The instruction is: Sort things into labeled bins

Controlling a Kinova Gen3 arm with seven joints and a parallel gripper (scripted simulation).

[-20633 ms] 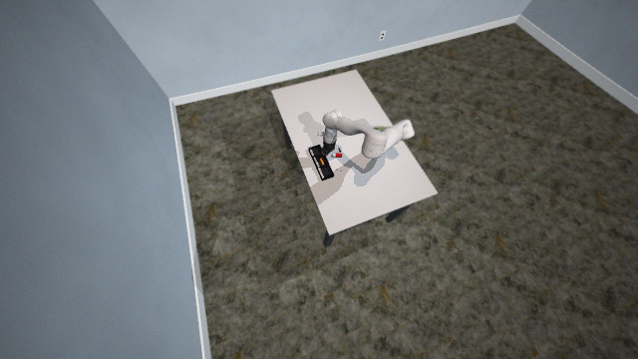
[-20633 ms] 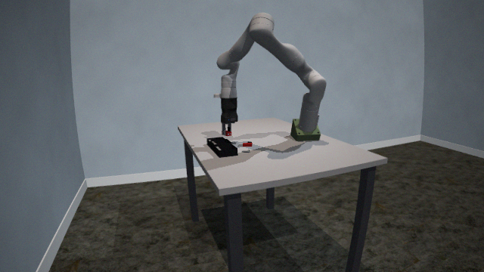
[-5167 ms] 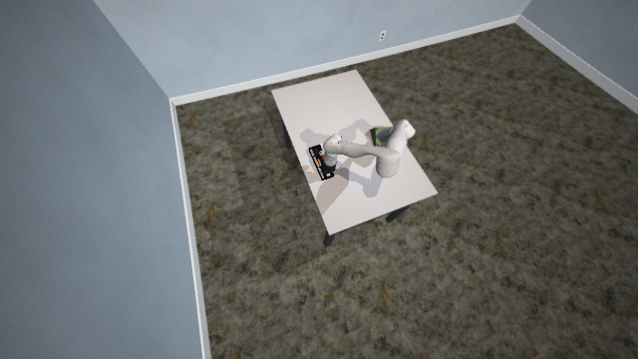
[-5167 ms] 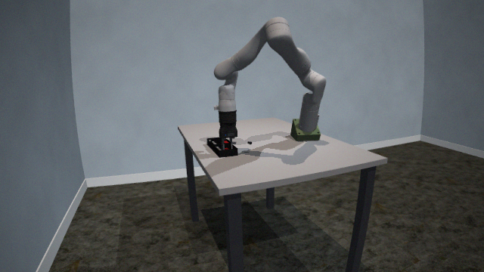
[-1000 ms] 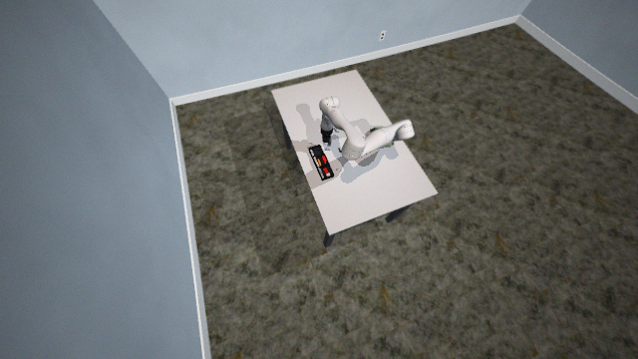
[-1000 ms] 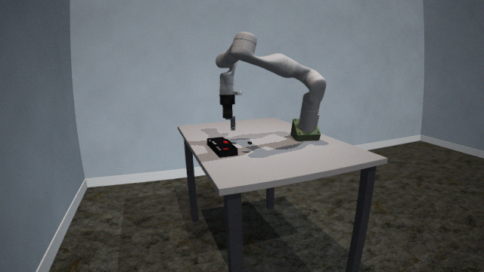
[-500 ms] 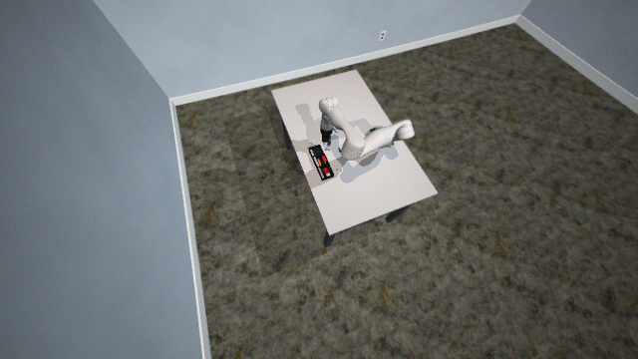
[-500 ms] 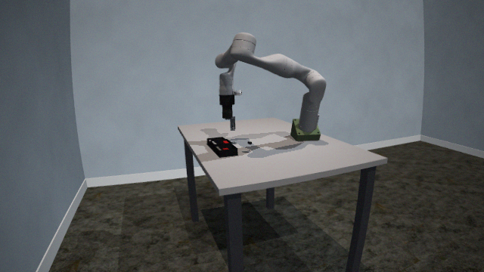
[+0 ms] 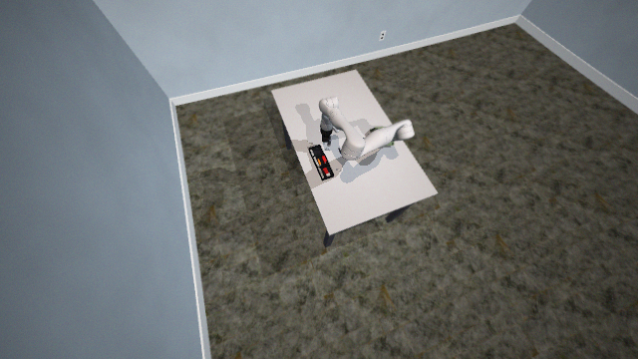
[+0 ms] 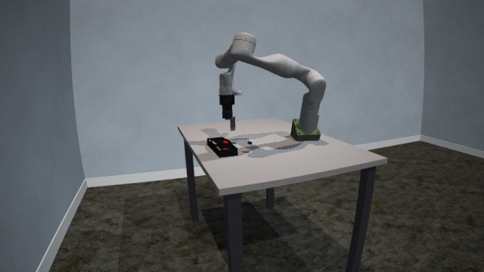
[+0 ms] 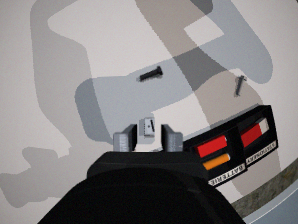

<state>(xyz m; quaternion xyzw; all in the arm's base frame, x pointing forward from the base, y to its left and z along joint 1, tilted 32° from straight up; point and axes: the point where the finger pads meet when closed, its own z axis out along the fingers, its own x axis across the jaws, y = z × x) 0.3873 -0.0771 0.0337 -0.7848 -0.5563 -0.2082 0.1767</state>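
Three small things lie loose on the smooth, pale tabletop (image 9: 379, 204) (image 10: 310, 162) (image 11: 115, 40) in my wrist view. Nearest is a boxy silver-grey block (image 11: 149, 127) with a dark mark on its face, seen between the fingertips of my gripper (image 9: 327, 145) (image 10: 232, 127) (image 11: 149, 133). I have the pincer partly spread, grasping nothing, above the table. From the fingertips in that view, a black bolt (image 10: 249, 143) (image 11: 151, 74), thick-headed with a round shank, lies at 12 o'clock; a slim grey screw (image 9: 337, 170) (image 10: 246, 152) (image 11: 240, 86) lies at 2 o'clock.

Around 3 o'clock stand my black, straight-walled bins. The nearer one, its label partly covered but reading "BATTERIE", is the battery bin (image 9: 320, 155) (image 10: 220, 145) (image 11: 238, 146); it holds a glossy red block (image 9: 324, 160) (image 10: 225, 142) (image 11: 212, 146) beside an orange block (image 9: 319, 162) (image 11: 216, 161). The stationery bin (image 9: 324, 178) (image 10: 228, 153) (image 11: 267, 111) adjoins it and contains a red block with a whitish end (image 9: 326, 171) (image 10: 225, 149) (image 11: 253, 136). My gripper's dark housing blocks the rest of the row in the wrist view.

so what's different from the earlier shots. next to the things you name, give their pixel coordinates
One red piece (image 9: 324, 159) (image 10: 225, 142) (image 11: 212, 146) and a second red piece (image 9: 326, 171) (image 10: 225, 149) (image 11: 253, 136), earlier outside the black bins (image 9: 315, 148) (image 10: 228, 153) (image 11: 271, 116), now lie inside. The pincer (image 9: 327, 146) (image 10: 232, 128) (image 11: 149, 133) has risen off the bins toward the table's far end, open. Bins and black bolt (image 10: 249, 143) (image 11: 151, 74) look unmoved.
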